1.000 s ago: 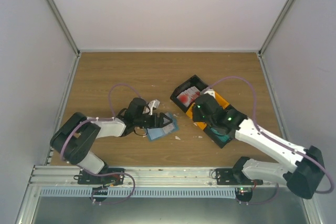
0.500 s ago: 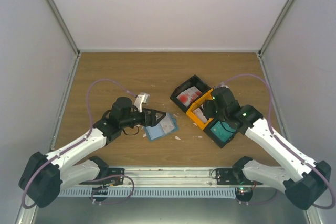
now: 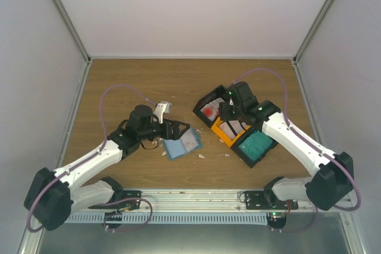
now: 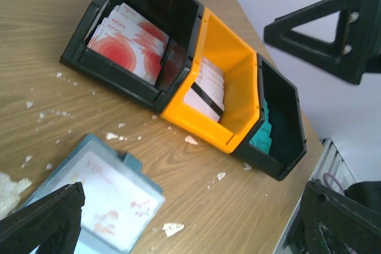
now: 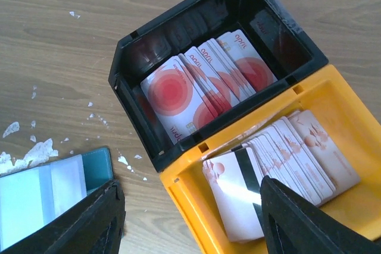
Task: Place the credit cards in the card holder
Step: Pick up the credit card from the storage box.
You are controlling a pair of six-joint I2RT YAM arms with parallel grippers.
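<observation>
The blue-teal card holder (image 3: 183,144) lies open on the table with a whitish card on its pocket; it also shows in the left wrist view (image 4: 98,197) and the right wrist view (image 5: 50,194). Red-and-white credit cards (image 5: 199,84) stand in a black tray (image 3: 209,100), whitish cards (image 5: 286,168) in the orange tray (image 3: 221,130), and teal cards (image 4: 262,135) in a second black tray (image 3: 260,154). My left gripper (image 3: 177,127) is open and empty, high above the table near the holder's far edge. My right gripper (image 3: 230,113) is open and empty, hovering over the first black and orange trays.
Torn white scraps (image 4: 172,227) are scattered on the wood between the holder and the trays, with a bigger clump (image 5: 27,156) beside the holder. White walls enclose the table on three sides.
My right gripper has moved away from the teal-card tray, towards the far left, and now hangs over the red-card and orange trays. The left gripper has risen well above the holder while its arm stretched out.
</observation>
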